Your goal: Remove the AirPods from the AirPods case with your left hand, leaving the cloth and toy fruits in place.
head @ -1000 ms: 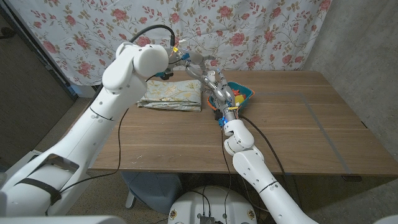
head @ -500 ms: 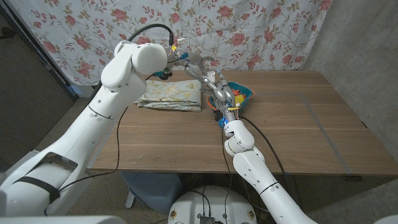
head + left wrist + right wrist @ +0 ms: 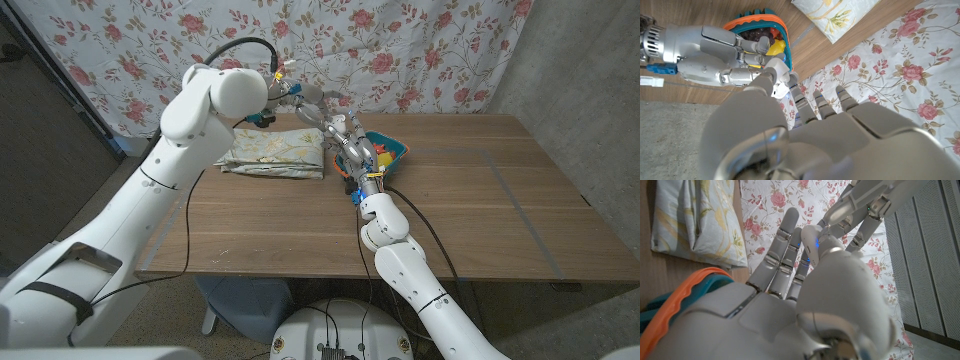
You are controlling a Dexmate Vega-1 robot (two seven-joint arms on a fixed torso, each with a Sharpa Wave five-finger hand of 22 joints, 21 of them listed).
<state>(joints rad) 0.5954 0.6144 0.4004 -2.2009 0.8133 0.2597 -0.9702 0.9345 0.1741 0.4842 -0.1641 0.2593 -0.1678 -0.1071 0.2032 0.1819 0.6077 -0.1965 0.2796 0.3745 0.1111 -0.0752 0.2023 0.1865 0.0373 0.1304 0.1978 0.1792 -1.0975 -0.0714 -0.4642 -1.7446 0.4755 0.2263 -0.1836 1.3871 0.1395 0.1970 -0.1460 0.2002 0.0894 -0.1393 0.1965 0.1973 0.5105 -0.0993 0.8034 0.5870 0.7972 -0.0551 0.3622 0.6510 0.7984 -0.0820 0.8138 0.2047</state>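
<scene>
Two hands: raised together above the table's far edge.
AirPods case (image 3: 780,89): white, pinched in right hand (image 3: 338,128) fingertips.
Left hand (image 3: 300,98): thumb touching case; grip undeterminable.
Cloth (image 3: 277,152): folded, beside fruit basket (image 3: 395,150).

You have a wooden table (image 3: 460,210). On it lie a folded cloth (image 3: 275,153) at the back left and, just right of it, a basket (image 3: 392,150) of toy fruits (image 3: 771,41).
</scene>
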